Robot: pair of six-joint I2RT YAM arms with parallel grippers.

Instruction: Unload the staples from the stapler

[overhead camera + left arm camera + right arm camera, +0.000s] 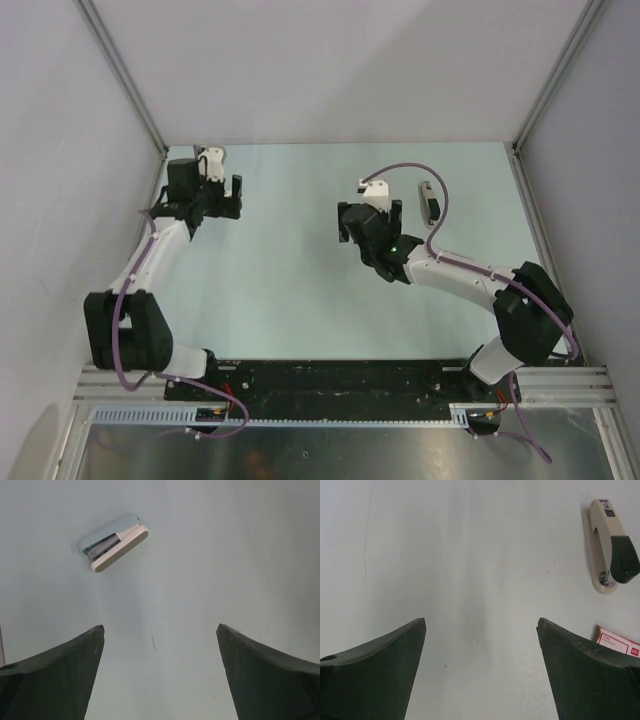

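The stapler [610,545], beige with a dark end, lies closed on the table at the upper right of the right wrist view. In the top view the stapler [430,200] lies just right of my right gripper [369,218]. The right gripper [481,621] is open and empty, hanging above bare table, left of and short of the stapler. My left gripper [221,186] is at the far left, also open and empty [160,627]. I see no loose staples.
A small pale-blue and cream stapler-like object [115,542] lies ahead of the left gripper, near the back-left corner [213,155]. The corner of a red and white box [617,642] shows beside the right finger. Walls close the table at the back and sides.
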